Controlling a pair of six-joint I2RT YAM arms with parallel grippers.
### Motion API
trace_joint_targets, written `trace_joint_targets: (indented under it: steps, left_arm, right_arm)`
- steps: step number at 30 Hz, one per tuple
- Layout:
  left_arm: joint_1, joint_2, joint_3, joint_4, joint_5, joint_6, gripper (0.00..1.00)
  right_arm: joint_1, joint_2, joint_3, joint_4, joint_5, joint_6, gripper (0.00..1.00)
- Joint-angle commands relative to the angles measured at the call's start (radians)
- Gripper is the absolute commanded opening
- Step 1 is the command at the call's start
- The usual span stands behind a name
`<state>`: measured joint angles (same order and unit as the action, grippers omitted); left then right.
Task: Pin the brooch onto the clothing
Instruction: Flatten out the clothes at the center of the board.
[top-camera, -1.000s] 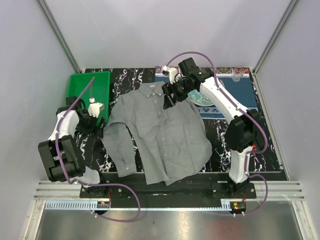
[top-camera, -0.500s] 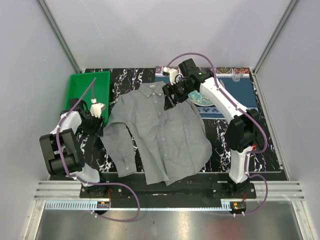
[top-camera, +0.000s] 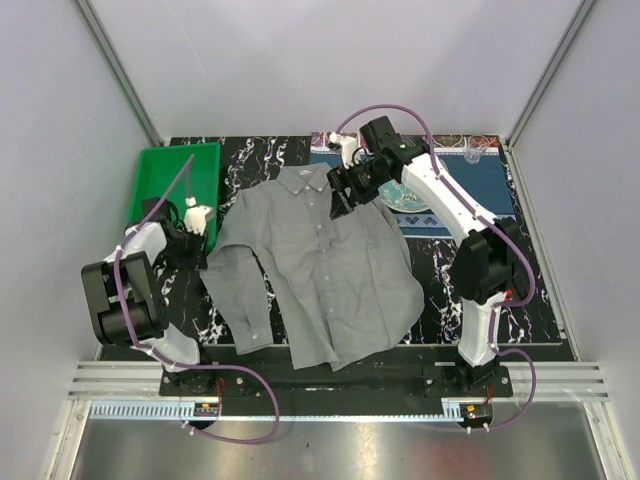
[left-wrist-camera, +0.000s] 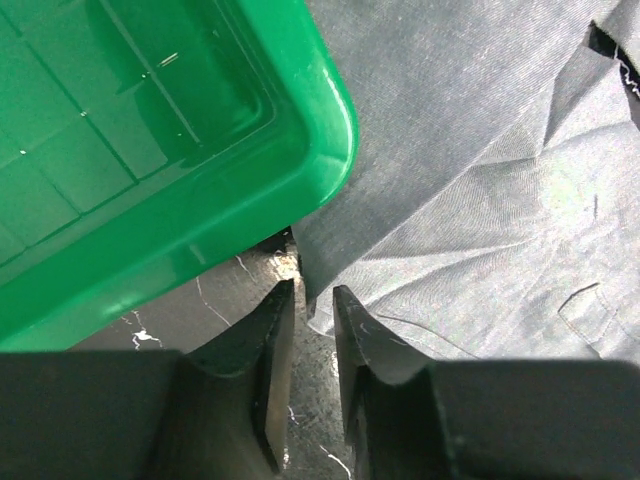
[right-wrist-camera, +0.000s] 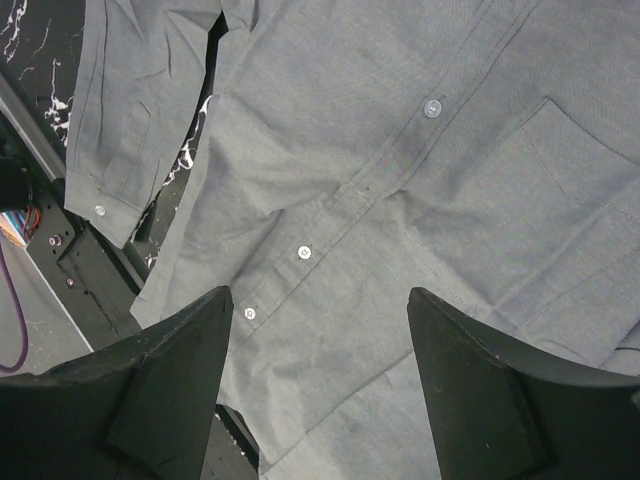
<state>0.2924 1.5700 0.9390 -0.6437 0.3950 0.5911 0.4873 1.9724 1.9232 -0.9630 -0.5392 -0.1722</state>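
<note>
The clothing (top-camera: 320, 275) is a grey button-up shirt lying flat on the black marbled table, collar at the far side. My left gripper (top-camera: 195, 245) sits low at the shirt's left sleeve, beside the green tray. In the left wrist view its jaws (left-wrist-camera: 312, 290) stand a narrow gap apart, with the sleeve's corner (left-wrist-camera: 320, 270) just at the fingertips and not pinched. My right gripper (top-camera: 342, 200) hovers wide open above the shirt near the collar's right side. Its wrist view shows the button placket (right-wrist-camera: 340, 215) and chest pocket (right-wrist-camera: 580, 160) below the open gripper (right-wrist-camera: 320, 291). The brooch is out of view.
A green tray (top-camera: 150, 170) stands at the far left, its rounded corner (left-wrist-camera: 335, 140) close to my left fingers. A blue patterned placemat (top-camera: 485, 185) with a dish (top-camera: 412, 203) lies at the far right, partly under the right arm. A small clear item (top-camera: 472, 152) sits at the back right.
My left gripper has closed from wide open to a narrow gap and drawn in slightly at the sleeve's edge. The right arm and the shirt have stayed put.
</note>
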Motion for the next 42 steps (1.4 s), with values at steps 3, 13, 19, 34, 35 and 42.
trace_joint_targets:
  steps: [3,13,19,34,35,42]
  left_arm:
    - [-0.013,0.018,0.023,0.018,0.045,-0.019,0.20]
    - [-0.316,-0.275,0.130,-0.056,0.044,-0.014,0.00]
    - [-0.846,-0.191,0.205,-0.083,-0.182,-0.002,0.19]
    - [-0.470,-0.410,0.013,-0.402,-0.021,0.403,0.83]
    - [-0.470,-0.410,-0.012,-0.421,-0.027,0.450,0.85]
    - [-0.472,-0.332,-0.126,-0.358,-0.045,0.363,0.98]
  right_arm:
    - [-0.019,-0.036,-0.006,0.004,-0.001,-0.018,0.77]
    - [-0.053,-0.078,-0.044,0.004,-0.016,-0.036,0.76]
    - [-0.107,-0.084,-0.069,-0.020,-0.022,-0.041,0.77]
    - [-0.182,-0.099,-0.107,-0.045,-0.064,-0.066,0.78]
    - [-0.182,-0.095,-0.104,-0.046,-0.062,-0.064,0.77]
    - [-0.182,-0.096,-0.093,-0.045,-0.062,-0.061,0.77]
